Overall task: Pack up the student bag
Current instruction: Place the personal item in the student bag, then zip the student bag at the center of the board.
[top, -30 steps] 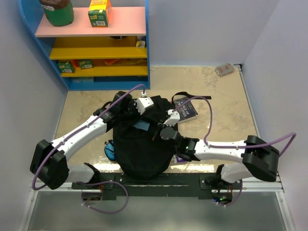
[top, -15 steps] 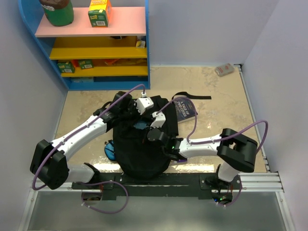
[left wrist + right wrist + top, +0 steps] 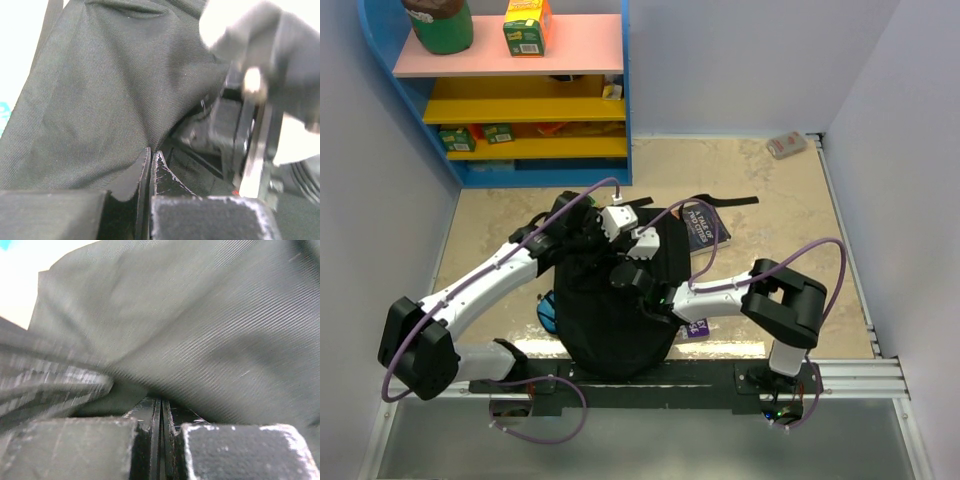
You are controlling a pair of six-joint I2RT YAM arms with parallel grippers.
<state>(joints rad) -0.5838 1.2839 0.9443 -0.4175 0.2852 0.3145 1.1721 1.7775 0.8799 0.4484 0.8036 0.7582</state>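
Cloth of the student bag [image 3: 615,330] is soft and floppy; left gripper [image 3: 151,165] pinches its far edge, and right gripper [image 3: 161,412] has its fingers together, maybe pinching too.

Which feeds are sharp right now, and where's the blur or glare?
Top external: sharp, evenly lit, student bag reads featureless black. Left wrist: fabric weave crisp, right side out of focus, top-left blown out. Right wrist: weave crisp, lower left smeared.

Blue shelf unit [image 3: 520,105] on beige floor [image 3: 770,200], pale walls [image 3: 740,60].
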